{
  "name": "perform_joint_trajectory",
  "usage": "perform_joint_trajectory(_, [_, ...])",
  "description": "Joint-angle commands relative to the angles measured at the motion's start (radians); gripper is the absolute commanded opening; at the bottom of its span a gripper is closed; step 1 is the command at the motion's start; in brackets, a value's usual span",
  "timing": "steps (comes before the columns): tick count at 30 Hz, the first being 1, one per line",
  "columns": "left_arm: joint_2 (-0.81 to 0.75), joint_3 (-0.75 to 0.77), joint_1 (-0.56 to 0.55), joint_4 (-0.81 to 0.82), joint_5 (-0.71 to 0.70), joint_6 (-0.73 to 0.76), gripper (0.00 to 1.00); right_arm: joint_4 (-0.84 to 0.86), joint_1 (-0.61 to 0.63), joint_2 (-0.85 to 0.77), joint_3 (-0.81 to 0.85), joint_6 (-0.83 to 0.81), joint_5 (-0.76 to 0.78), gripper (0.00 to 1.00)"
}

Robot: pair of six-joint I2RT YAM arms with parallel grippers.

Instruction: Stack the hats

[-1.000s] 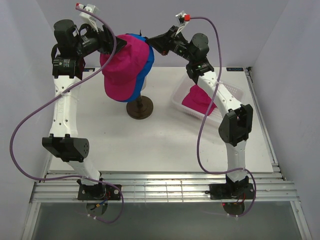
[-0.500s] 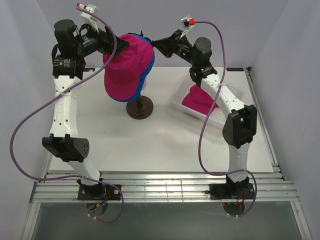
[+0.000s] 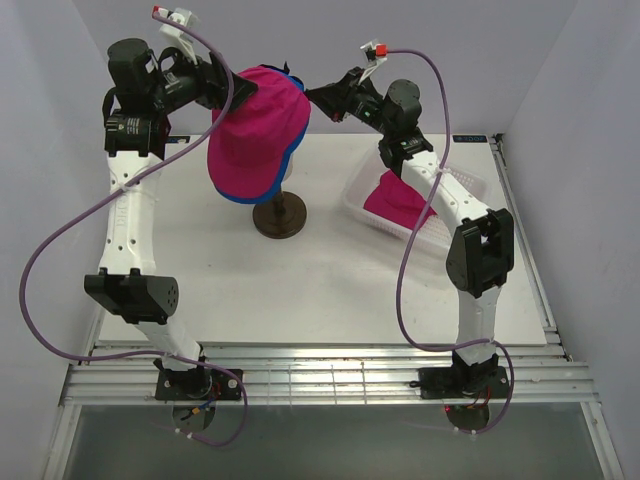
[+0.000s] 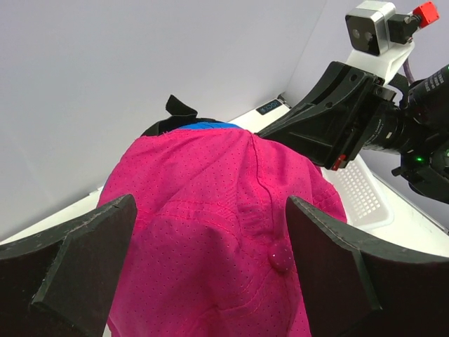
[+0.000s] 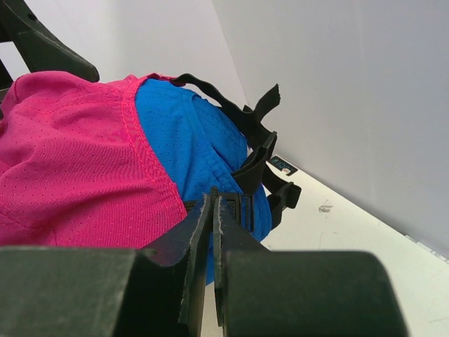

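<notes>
**Hats: two on the stand, one in the basket**

Top view. The magenta cap (image 3: pixel 255 125) lies over the blue cap (image 3: pixel 291 152) on the dark stand (image 3: pixel 279 218), about mid-table (image 3: pixel 200 260). The blue shows only as a rim below and on the right. A second magenta cap (image 3: pixel 396 200) lies in the white basket (image 3: pixel 356 207), well apart to the right. The left gripper (image 3: pixel 228 85) sits at the stack's upper left, and the right gripper (image 3: pixel 312 95) is just beside its upper right. My count is three hats, two magenta and one blue, plus one stand and one basket.

Left wrist view. My left jaws are spread wide, one on either side of the pink crown, and grip nothing. I judge this step to be the letting-go. To do it well I'd draw the left arm straight back along its own line, so that neither finger drags the soft fabric and skews the cap.

Right wrist view. The right jaws are pressed together, with nothing that I can see between them. The blue cap's black strap (image 5: pixel 245 119) hangs just behind the tips; I cannot tell whether it touches them. I'd ease this arm away from the strap before swinging to the basket, since a snag could pull both caps off. The pink edge leaves part of the blue crown bare at the back, so I'd check how it sits before fetching the third.
</notes>
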Motion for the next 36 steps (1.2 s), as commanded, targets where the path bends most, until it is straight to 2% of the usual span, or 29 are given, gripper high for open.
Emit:
perform_joint_trajectory(1, [-0.034, 0.070, -0.002, -0.016, -0.015, 0.026, 0.98, -0.045, -0.006, -0.031, 0.005, -0.035, 0.007, 0.08])
perform_joint_trajectory(7, [-0.040, 0.131, 0.034, -0.033, -0.027, 0.030, 0.98, -0.082, -0.006, -0.044, -0.022, -0.066, 0.016, 0.08])
perform_joint_trajectory(12, [-0.051, 0.085, 0.040, -0.034, -0.050, 0.038, 0.98, -0.088, -0.006, -0.034, -0.015, -0.055, 0.004, 0.08])
perform_joint_trajectory(13, [-0.052, 0.070, 0.073, -0.034, -0.070, 0.045, 0.98, -0.090, -0.006, -0.034, -0.015, -0.058, 0.004, 0.08])
perform_joint_trajectory(19, [-0.071, -0.030, 0.083, -0.024, -0.133, 0.064, 0.87, -0.131, -0.006, -0.041, 0.004, -0.089, 0.004, 0.08])
perform_joint_trajectory(22, [-0.074, -0.039, 0.094, -0.019, -0.138, 0.058, 0.84, -0.156, -0.006, -0.056, 0.002, -0.104, 0.015, 0.38])
perform_joint_trajectory(23, [-0.074, -0.037, 0.095, -0.019, -0.133, 0.058, 0.84, -0.161, -0.008, -0.062, -0.001, -0.110, 0.018, 0.57])
perform_joint_trajectory(27, [-0.077, -0.011, 0.095, -0.019, -0.130, 0.062, 0.87, -0.184, -0.034, -0.109, -0.010, -0.124, 0.045, 0.96])
perform_joint_trajectory(28, [-0.078, -0.004, 0.094, -0.022, -0.130, 0.064, 0.87, -0.194, -0.041, -0.120, -0.013, -0.121, 0.065, 0.90])
perform_joint_trajectory(34, [-0.082, -0.007, 0.095, -0.024, -0.107, 0.056, 0.88, -0.220, -0.138, -0.252, -0.108, -0.097, 0.165, 0.89])
perform_joint_trajectory(36, [-0.083, -0.011, 0.094, -0.022, -0.107, 0.056, 0.88, -0.275, -0.187, -0.303, -0.137, -0.087, 0.211, 0.90])
